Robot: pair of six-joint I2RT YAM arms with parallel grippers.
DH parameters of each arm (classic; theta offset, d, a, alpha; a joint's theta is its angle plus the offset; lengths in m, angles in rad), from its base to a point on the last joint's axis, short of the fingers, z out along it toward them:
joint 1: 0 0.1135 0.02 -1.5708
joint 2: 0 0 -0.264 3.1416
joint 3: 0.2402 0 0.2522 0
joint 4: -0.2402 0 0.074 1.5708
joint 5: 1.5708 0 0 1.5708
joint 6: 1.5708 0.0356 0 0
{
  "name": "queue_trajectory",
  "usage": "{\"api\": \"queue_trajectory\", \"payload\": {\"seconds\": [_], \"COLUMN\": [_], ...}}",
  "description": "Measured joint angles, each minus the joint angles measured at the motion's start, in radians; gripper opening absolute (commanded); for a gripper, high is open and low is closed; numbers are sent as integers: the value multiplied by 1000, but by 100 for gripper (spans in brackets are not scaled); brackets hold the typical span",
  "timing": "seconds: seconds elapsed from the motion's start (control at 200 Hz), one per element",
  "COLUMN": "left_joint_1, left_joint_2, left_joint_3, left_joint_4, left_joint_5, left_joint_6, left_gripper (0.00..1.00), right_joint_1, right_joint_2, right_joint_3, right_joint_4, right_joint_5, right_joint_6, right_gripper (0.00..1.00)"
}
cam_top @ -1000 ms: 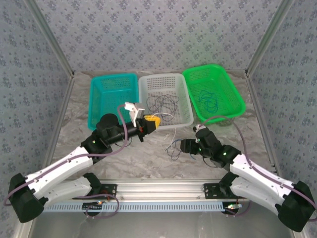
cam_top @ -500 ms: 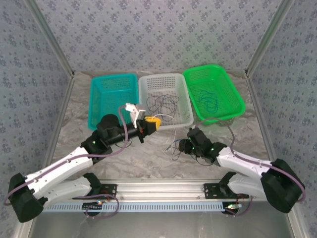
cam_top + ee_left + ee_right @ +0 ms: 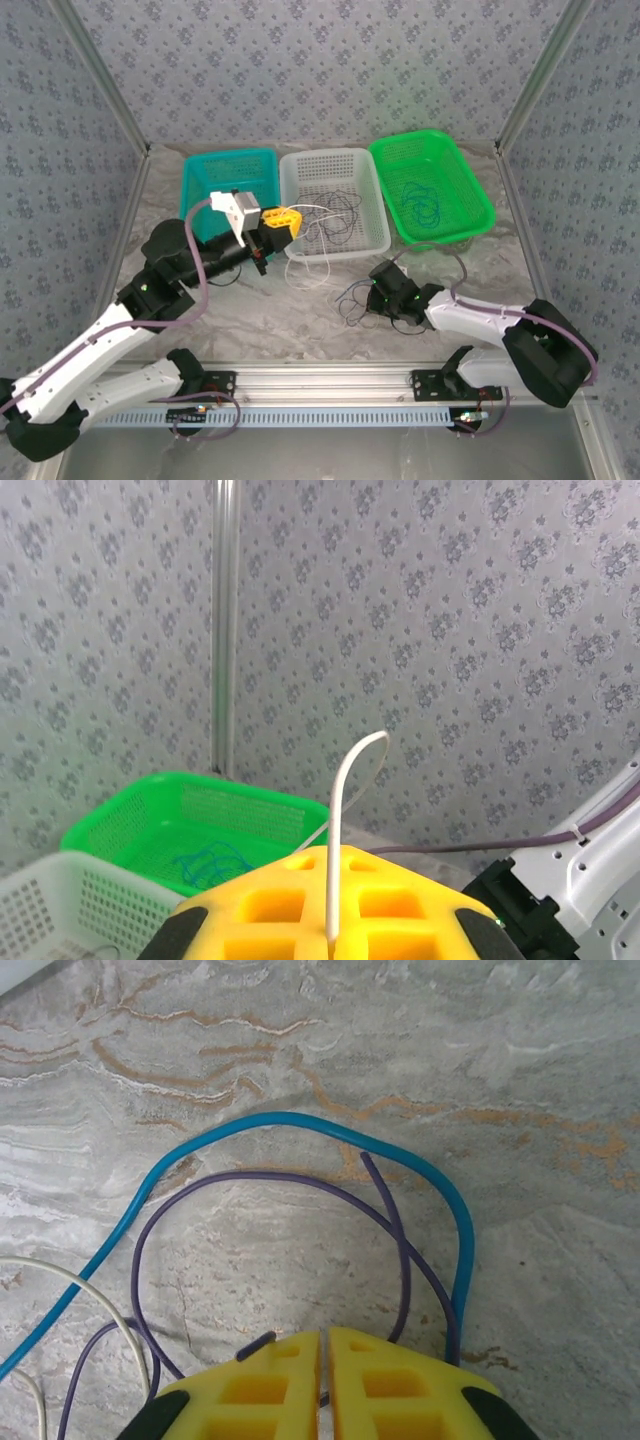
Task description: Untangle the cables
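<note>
**Top external view.** Left gripper (image 3: pixel 282 216): yellow-fingered, raised above the table and closed on one thin white cable (image 3: pixel 289 265), which hangs below it in a slack loop. Right gripper (image 3: pixel 372 298): low on the marbled table top (image 3: pixel 290 325), with a tangle of thin purple, blue and white cables (image 3: pixel 350 300) just beside its tips. A white plastic mesh basket (image 3: pixel 332 153) is set beyond both grippers, with dark wires inside.

**Left wrist view.** Left gripper (image 3: pixel 330 880): jaws pressed together. The white cable (image 3: pixel 342 780) is pinched between them, rising from the tips and curling over.

**Right wrist view.** Right gripper (image 3: pixel 322 1345): jaws drawn almost together, a narrow slit left. A thin blue cable (image 3: pixel 290 1117) arches ahead of the tips and a thin purple cable (image 3: pixel 260 1173) loops inside it. Whether any strand is caught cannot be told.

**Handling note (judgement).** The tangle is best pinned low by the right gripper while the white cable is drawn away slowly. One strand only should be gripped, and the pull eased if a loop tightens.
</note>
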Motion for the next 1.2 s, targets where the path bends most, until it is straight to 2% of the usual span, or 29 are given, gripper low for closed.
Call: {"api": "queue_trajectory", "payload": {"seconds": [0.03,0.135,0.205,0.41,0.525,0.72,1.199], "left_joint_1": [0,0,0,0,0,0,0], "left_joint_2": [0,3,8,16,23,60,112], "left_joint_3": [6,17,17,17,17,17,16], "left_joint_4": [-9,-46,-74,-100,-98,-98,-91], "left_joint_5": [-1,-9,-17,-34,-34,-33,-35], "left_joint_6": [11,42,52,67,67,64,56], "left_gripper": [5,5,5,7,7,7,8], "right_joint_1": [2,7,14,30,34,67,153], "right_joint_2": [-10,-88,-183,-488,-563,-544,-454], "right_joint_3": [1,5,19,71,84,101,226], "right_joint_4": [-11,-67,-111,-153,-153,-114,-38], "right_joint_5": [6,36,59,88,67,17,7], "right_joint_6": [-2,-25,-50,-118,-137,-152,-229], "right_gripper": [28,67,77,80,81,81,79]}}
